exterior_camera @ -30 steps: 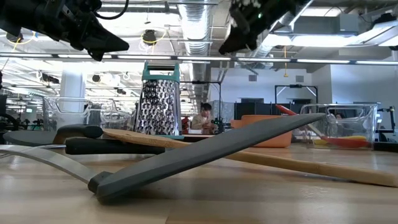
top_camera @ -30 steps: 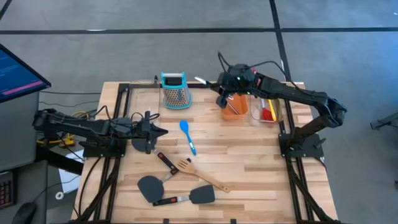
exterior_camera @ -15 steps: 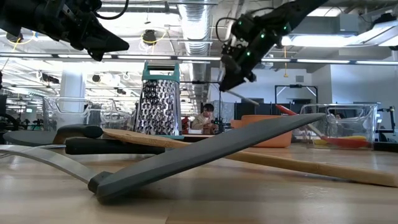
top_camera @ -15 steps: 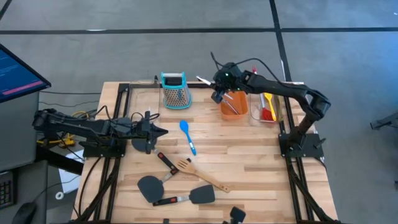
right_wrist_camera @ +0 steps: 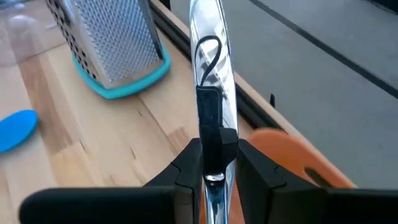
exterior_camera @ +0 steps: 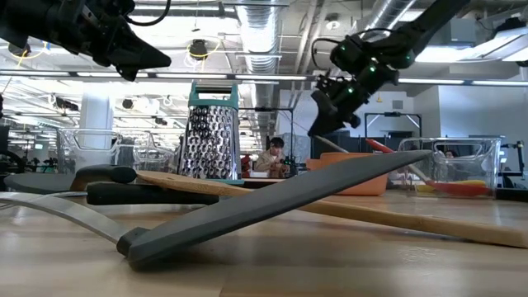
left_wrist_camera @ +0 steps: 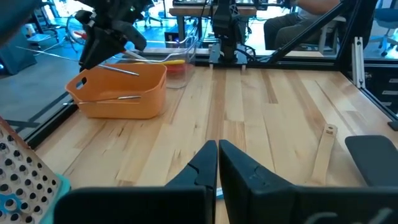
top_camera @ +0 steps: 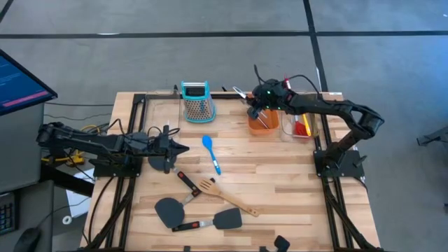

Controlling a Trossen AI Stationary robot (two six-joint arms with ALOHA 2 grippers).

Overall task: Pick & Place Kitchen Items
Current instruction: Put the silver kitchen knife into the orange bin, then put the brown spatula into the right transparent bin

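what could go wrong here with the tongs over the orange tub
1. The right gripper pinches the silver tongs on a narrow, shiny stretch, so they might swivel or slip before release.
2. The tongs slant across the orange tub, one end past its rim; dropped like this they could tip out onto the table.
3. The box grater stands near that end, so a swing might knock it.

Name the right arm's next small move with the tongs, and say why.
Probably lower a little and open. The right gripper is shut on the silver tongs, which hang slanted over the orange tub with one end poking past its rim toward the grater. The left gripper waits shut over the table's left side.
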